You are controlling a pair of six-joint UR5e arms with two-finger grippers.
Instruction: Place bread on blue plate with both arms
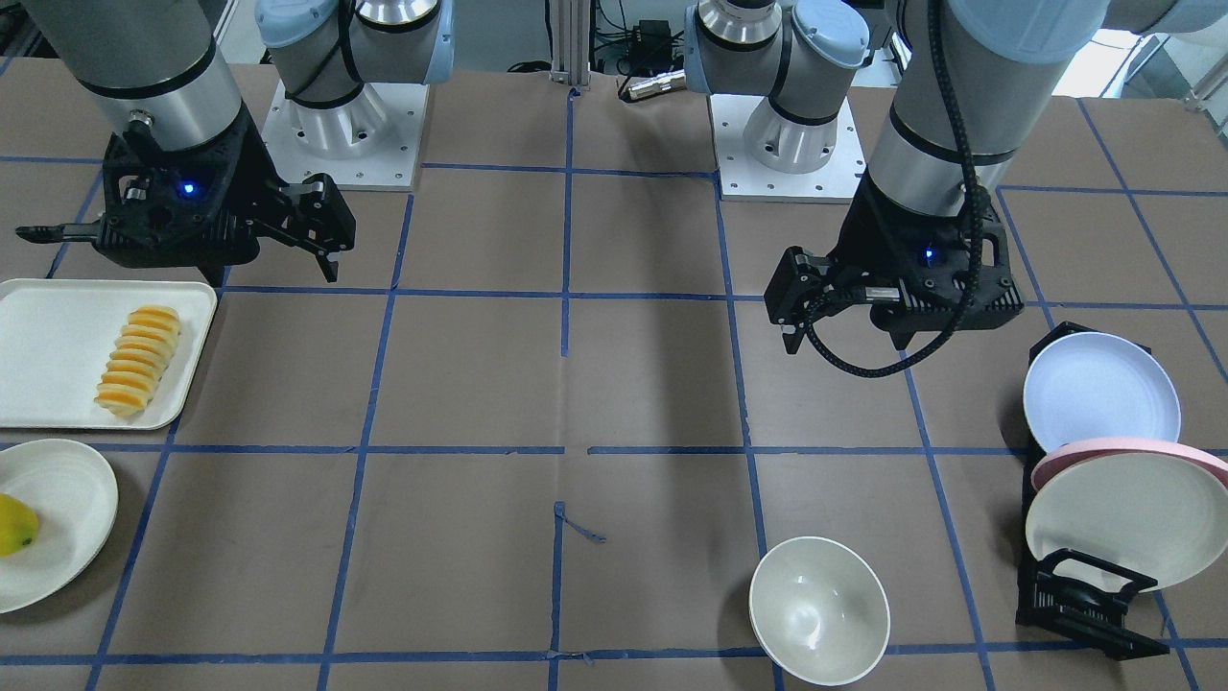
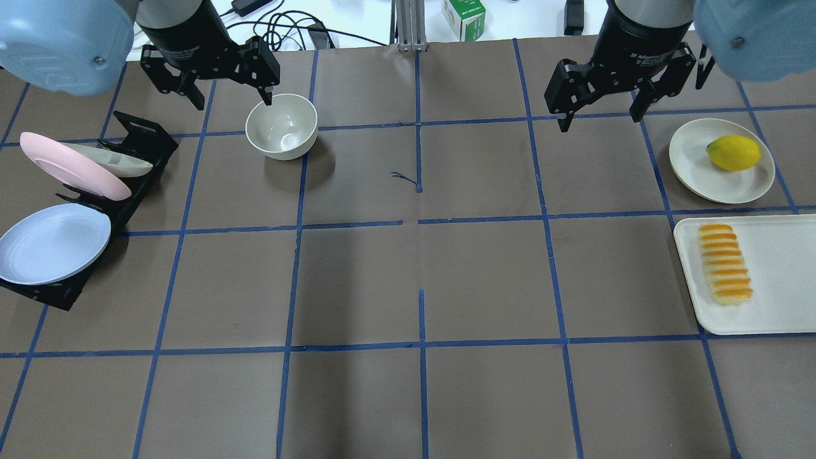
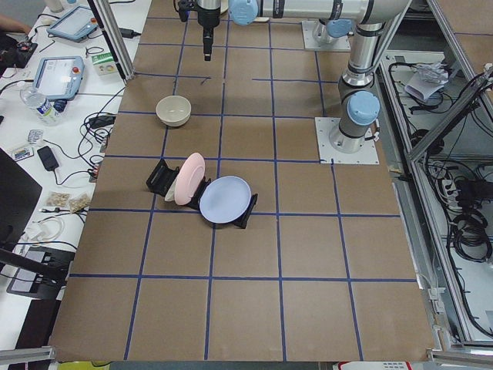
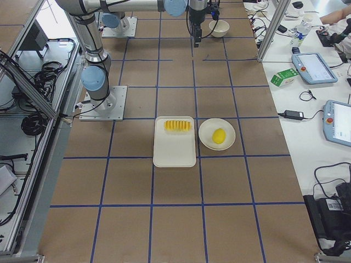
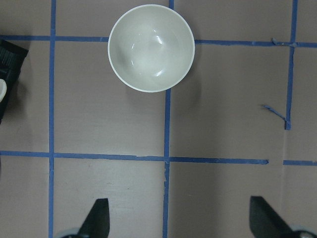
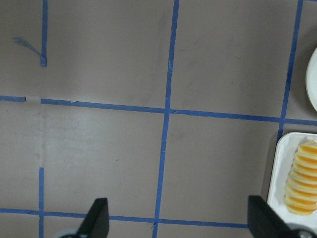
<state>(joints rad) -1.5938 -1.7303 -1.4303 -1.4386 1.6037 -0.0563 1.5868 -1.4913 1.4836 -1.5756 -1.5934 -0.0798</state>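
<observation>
The bread (image 2: pixel 724 262), a ridged orange-yellow loaf, lies on a white tray (image 2: pixel 778 274) at the table's right; it also shows in the front view (image 1: pixel 139 360) and the right wrist view (image 6: pixel 303 177). The blue plate (image 2: pixel 54 242) leans in a black rack at the far left, and also shows in the front view (image 1: pixel 1100 392). My left gripper (image 2: pixel 233 101) is open and empty above the table beside a cream bowl. My right gripper (image 2: pixel 600 120) is open and empty, high above the table, left of the bread. Both wrist views show spread fingers (image 5: pixel 96 218) (image 6: pixel 96 218).
A cream bowl (image 2: pixel 282 125) stands under my left gripper's side. The rack (image 2: pixel 137 131) also holds a pink plate (image 2: pixel 70 167) and a cream plate (image 2: pixel 121 162). A yellow-green fruit (image 2: pixel 733 152) lies on a cream plate (image 2: pixel 692 159) beyond the tray.
</observation>
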